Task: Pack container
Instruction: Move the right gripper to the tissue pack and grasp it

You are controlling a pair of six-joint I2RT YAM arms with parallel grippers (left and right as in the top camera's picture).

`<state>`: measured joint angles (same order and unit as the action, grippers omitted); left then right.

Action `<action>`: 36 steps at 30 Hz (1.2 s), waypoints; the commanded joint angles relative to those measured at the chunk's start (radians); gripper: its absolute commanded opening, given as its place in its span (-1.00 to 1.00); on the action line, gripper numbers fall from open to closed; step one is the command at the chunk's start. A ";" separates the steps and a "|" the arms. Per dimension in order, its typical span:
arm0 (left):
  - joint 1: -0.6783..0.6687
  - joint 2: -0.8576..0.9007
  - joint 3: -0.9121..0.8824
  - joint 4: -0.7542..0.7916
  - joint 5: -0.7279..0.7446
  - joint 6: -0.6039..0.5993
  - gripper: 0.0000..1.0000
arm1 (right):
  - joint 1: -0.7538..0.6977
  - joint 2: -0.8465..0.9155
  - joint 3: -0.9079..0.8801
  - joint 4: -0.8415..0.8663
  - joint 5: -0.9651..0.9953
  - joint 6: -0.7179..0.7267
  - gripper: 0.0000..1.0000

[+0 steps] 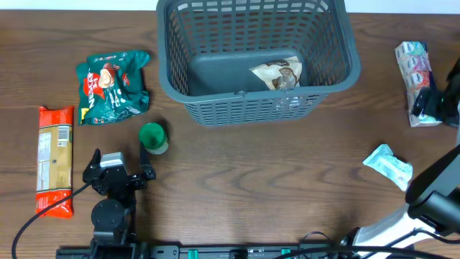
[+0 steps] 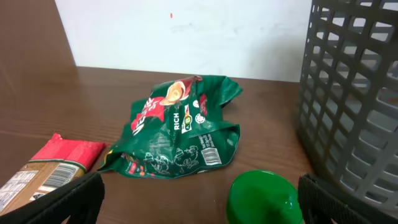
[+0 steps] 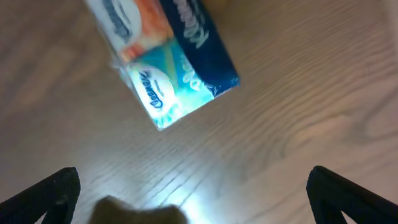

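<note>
Nearest the robot, the left gripper has its fingers spread wide and holds nothing. A small green round-lidded tub stands just ahead of it on the brown wood-grain table. To the right lies a small pale teal-and-white packet. At the left edge a long red-and-tan wrapped packet lies lengthwise, with a crumpled green foil snack bag beyond it. The right gripper, fingers also wide apart and empty, hovers over a multicolour wrapped tissue bundle (orange, teal and dark blue packs). Farthest, at mid-table, sits the large dark grey slotted plastic basket, upright, with one pale brown-printed pouch on its bottom.
</note>
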<state>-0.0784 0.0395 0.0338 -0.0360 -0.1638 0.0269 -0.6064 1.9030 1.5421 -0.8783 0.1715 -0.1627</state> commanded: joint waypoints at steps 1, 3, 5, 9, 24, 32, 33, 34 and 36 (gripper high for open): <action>0.006 0.003 -0.030 -0.018 -0.011 0.006 0.97 | -0.049 0.002 -0.045 0.037 -0.076 -0.071 0.99; 0.006 0.003 -0.030 -0.018 -0.011 0.006 0.97 | -0.075 0.014 -0.049 0.042 -0.111 -0.088 0.99; 0.006 0.003 -0.030 -0.019 -0.011 0.006 0.97 | -0.090 0.024 -0.049 0.045 -0.145 -0.117 0.99; 0.006 0.003 -0.030 -0.018 -0.011 0.006 0.97 | -0.090 0.030 -0.040 0.052 -0.183 -0.138 0.99; 0.006 0.003 -0.030 -0.018 -0.011 0.006 0.97 | -0.002 0.257 0.526 -0.262 -0.164 -0.074 0.98; 0.006 0.003 -0.030 -0.018 -0.011 0.006 0.97 | -0.002 0.380 0.585 -0.246 -0.169 -0.089 0.98; 0.006 0.003 -0.030 -0.018 -0.011 0.006 0.97 | -0.002 0.401 0.585 -0.243 -0.169 -0.090 0.98; 0.006 0.003 -0.030 -0.018 -0.011 0.006 0.97 | -0.002 0.418 0.585 -0.243 -0.170 -0.097 0.99; 0.006 0.003 -0.030 -0.018 -0.011 0.006 0.97 | -0.001 0.454 0.585 -0.244 -0.177 -0.114 0.98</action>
<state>-0.0784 0.0395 0.0338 -0.0357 -0.1638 0.0269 -0.6147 2.2963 2.1151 -1.1225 0.0063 -0.2558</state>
